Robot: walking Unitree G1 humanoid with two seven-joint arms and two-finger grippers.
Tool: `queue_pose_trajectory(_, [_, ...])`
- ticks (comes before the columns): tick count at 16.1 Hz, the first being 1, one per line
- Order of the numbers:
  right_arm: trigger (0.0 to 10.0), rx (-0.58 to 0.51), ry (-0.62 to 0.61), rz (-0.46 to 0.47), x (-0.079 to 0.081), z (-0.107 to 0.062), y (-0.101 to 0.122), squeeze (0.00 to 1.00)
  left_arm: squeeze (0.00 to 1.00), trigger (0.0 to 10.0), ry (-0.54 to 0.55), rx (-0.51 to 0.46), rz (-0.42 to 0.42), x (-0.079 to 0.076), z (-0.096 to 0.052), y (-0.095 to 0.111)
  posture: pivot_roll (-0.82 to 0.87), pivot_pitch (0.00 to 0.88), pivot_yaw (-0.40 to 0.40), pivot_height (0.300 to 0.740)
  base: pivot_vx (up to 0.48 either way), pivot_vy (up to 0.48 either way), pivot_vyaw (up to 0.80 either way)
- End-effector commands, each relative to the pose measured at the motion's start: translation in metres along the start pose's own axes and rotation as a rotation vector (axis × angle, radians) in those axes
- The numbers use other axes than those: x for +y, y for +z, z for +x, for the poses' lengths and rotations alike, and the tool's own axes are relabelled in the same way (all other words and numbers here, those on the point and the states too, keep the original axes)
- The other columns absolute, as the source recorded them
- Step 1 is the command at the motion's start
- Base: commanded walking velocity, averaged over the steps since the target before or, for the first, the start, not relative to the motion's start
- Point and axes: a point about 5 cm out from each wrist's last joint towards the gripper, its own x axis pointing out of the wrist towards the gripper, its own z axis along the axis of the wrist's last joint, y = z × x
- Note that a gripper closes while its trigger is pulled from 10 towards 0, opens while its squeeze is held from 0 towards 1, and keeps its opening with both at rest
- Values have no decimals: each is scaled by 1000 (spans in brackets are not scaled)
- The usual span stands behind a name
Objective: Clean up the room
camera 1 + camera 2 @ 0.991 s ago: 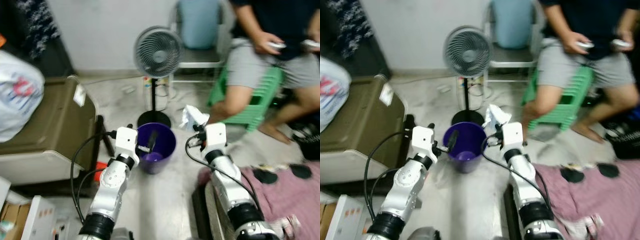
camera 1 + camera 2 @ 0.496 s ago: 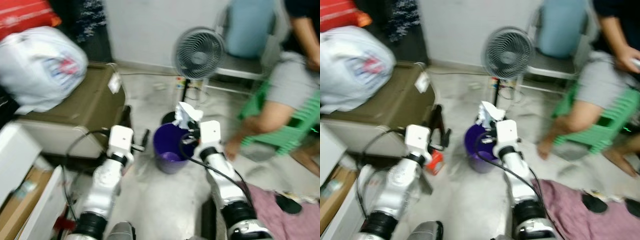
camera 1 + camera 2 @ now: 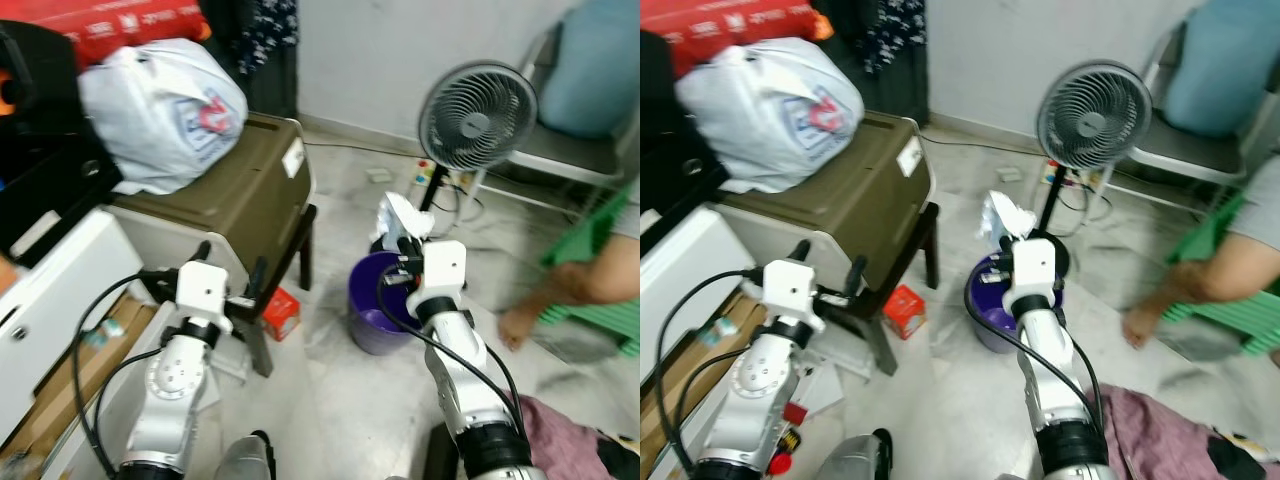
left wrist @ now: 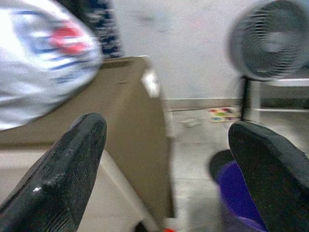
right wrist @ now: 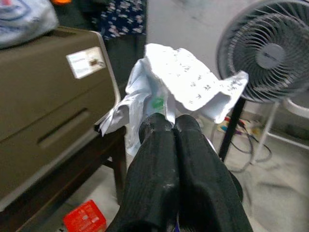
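Evenly lit indoors, soft and without glare. Motion blur across both eye views, worst toward the right edge around the green stool (image 3: 600, 290). Heavily blurred in the left wrist view, fan (image 4: 270, 41) smeared. Sharper in the right wrist view, crumpled paper (image 5: 178, 87) crisp.

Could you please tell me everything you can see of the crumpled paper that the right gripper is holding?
The crumpled paper is a white, creased sheet with small dark printed marks and a tiny green spot near the grip. It is bunched and folded, with loose flaps spreading out to both sides. The right gripper pinches its lower part between its shut black fingers and holds it up in the air, above the purple bin on the floor. Nothing else touches it.
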Motion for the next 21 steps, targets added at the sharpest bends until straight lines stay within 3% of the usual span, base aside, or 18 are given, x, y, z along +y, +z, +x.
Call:
queue_pose_trajectory(1, [10000,1,-10,24,2,3,5,0,0,10000,-9,21,-8,-1,1,-2,30,67,-29,740,0,0,-800])
queue_pose_trajectory(6, [10000,16,1,23,4,2,6,0,0,10000,-19,32,-51,-4,1,-2,30,62,-30,740,0,0,-800])
queue_pose_trajectory(9, [10000,25,-8,56,3,0,3,0,0,10000,52,-1,-53,6,-3,3,21,59,-20,740,0,0,-800])
queue_pose_trajectory(13, [10000,-9,-15,69,-7,-7,11,0,0,10000,105,1,-53,20,-24,6,31,71,-25,740,0,0,0])
queue_pose_trajectory(14, [10000,-6,-25,82,-16,-23,14,0,0,10000,148,29,-33,27,-45,3,27,76,-29,740,0,0,0])
queue_pose_trajectory(16, [10000,15,-6,81,-18,-44,9,0,0,10000,200,60,-17,21,-62,-2,22,77,-29,740,0,0,0])
queue_pose_trajectory(18, [10000,15,-2,84,-19,-44,10,0,0,10000,189,50,15,18,-61,2,9,82,-30,740,0,0,0])
queue_pose_trajectory(21, [10000,33,39,80,-13,-44,12,0,0,10000,142,41,-10,13,-48,6,8,80,-30,740,0,0,0])
